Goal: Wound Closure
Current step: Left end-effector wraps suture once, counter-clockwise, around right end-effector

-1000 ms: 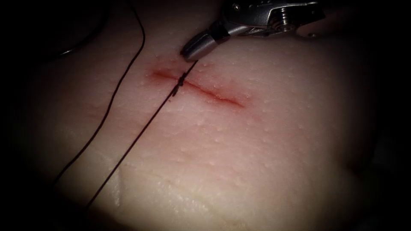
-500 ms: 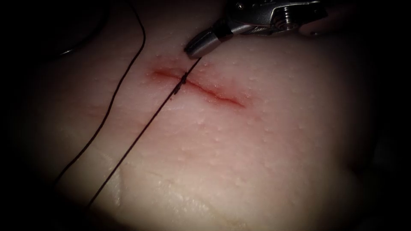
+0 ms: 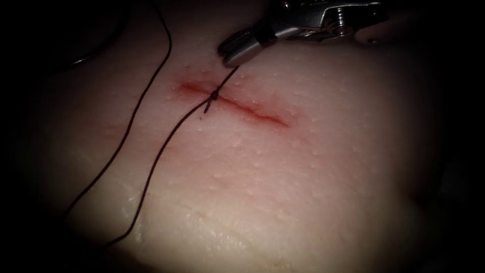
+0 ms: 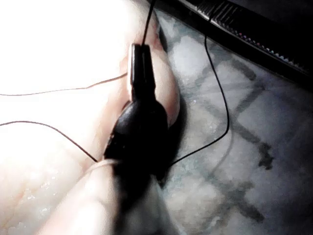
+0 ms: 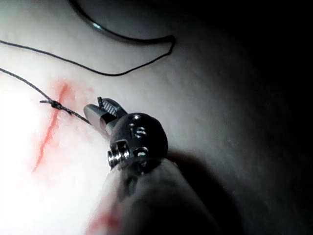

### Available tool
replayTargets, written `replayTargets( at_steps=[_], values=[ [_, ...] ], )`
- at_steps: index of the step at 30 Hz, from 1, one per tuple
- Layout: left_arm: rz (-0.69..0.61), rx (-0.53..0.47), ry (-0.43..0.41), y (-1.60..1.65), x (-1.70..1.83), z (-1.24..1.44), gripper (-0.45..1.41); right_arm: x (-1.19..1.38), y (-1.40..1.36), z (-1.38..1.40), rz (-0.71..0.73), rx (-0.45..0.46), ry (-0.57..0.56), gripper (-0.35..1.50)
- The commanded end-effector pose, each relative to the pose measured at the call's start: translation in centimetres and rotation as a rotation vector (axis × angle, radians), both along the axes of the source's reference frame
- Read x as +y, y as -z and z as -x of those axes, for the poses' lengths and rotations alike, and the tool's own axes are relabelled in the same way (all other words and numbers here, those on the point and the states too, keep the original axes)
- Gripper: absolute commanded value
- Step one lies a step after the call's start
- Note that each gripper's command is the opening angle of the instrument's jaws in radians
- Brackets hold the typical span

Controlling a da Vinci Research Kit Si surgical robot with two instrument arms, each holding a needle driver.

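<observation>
The cut (image 3: pixel 237 105) runs across the tissue (image 3: pixel 303 177) with a knot (image 3: pixel 214 95) near its left end. My right tool (image 3: pixel 236 49) sits just above the knot, jaws shut on the short thread end (image 3: pixel 227 78); the right wrist view shows that same hold (image 5: pixel 97 111) beside the knot (image 5: pixel 56 104). The long thread (image 3: pixel 161 151) curves slackly down-left from the knot. In the left wrist view my left tool (image 4: pixel 141 54) is shut on the thread at the tissue's edge. The curved needle (image 5: pixel 122 36) lies loose on the tissue, far left of the cut (image 3: pixel 81 61), held by neither tool.
A second strand of thread (image 3: pixel 136 106) loops from the top down the left side of the tissue. Red fluid tints the cut's edges. Beside the tissue lies a patterned cloth (image 4: pixel 244 147) with more thread (image 4: pixel 226 112) across it.
The long thread below the knot was taut and straight; it now sags in a curve. The right tool has risen slightly, still holding the short end.
</observation>
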State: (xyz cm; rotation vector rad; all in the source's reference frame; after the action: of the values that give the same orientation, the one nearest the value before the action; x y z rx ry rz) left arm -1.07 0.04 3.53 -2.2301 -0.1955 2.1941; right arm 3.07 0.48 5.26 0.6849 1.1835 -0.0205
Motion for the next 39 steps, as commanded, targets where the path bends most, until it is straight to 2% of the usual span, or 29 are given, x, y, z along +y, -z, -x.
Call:
replayTargets(
  at_steps=[1, 3, 5, 11, 15, 18, 19, 20, 22, 23, 25, 30, 35, 39],
  values=[
    [0.002, 0.002, 0.008, -0.02, 0.0, 0.12, -0.45, -0.01, 0.02, -0.06, -0.013, 0.007, -0.018, 0.71],
    [0.007, 0.006, 0.014, -0.01, 0.09, 0.19, -0.45, 0.0, 0.08, -0.04, -0.022, 0.0, -0.031, 0.91],
    [0.02, 0.008, 0.017, 0.0, 0.16, 0.23, -0.45, 0.01, 0.14, -0.02, -0.032, 0.001, -0.039, 1.03],
    [0.074, 0.022, 0.032, 0.18, 0.55, 0.42, -0.45, 0.1, 0.31, 0.15, -0.044, -0.004, -0.13, 0.98],
    [0.096, -0.006, 0.025, 0.33, 0.77, 0.59, -0.45, -0.01, 0.35, 0.21, -0.03, 0.006, -0.188, 0.83],
    [0.109, -0.03, 0.019, 0.42, 0.95, 0.74, -0.45, -0.13, 0.41, 0.22, -0.003, -0.008, -0.218, 0.61],
    [0.111, -0.049, 0.017, 0.44, 1.07, 0.85, -0.45, -0.22, 0.47, 0.21, 0.004, 0.002, -0.259, 0.36],
    [0.115, -0.053, 0.019, 0.45, 1.11, 0.89, -0.45, -0.25, 0.49, 0.21, 0.002, 0.007, -0.281, 0.24],
    [0.117, -0.056, 0.023, 0.43, 1.19, 0.98, -0.45, -0.33, 0.55, 0.19, 0.007, 0.011, -0.322, 0.14],
    [0.114, -0.065, 0.022, 0.41, 1.25, 1.02, -0.45, -0.36, 0.57, 0.19, -0.001, 0.018, -0.337, -0.06],
    [0.112, -0.068, 0.026, 0.36, 1.34, 1.08, -0.45, -0.43, 0.6, 0.17, -0.005, 0.027, -0.375, -0.31],
    [0.111, -0.092, 0.022, 0.14, 1.56, 1.18, -0.45, -0.61, 0.62, 0.09, 0.017, 0.063, -0.494, -0.35],
    [0.108, -0.117, 0.009, -0.1, 1.73, 1.14, -0.45, -0.89, 0.57, -0.07, 0.062, 0.087, -0.508, -0.35],
    [0.1, -0.125, 0.005, -0.29, 1.87, 1.15, -0.45, -1.0, 0.59, -0.17, 0.077, 0.112, -0.507, -0.35]
  ],
)
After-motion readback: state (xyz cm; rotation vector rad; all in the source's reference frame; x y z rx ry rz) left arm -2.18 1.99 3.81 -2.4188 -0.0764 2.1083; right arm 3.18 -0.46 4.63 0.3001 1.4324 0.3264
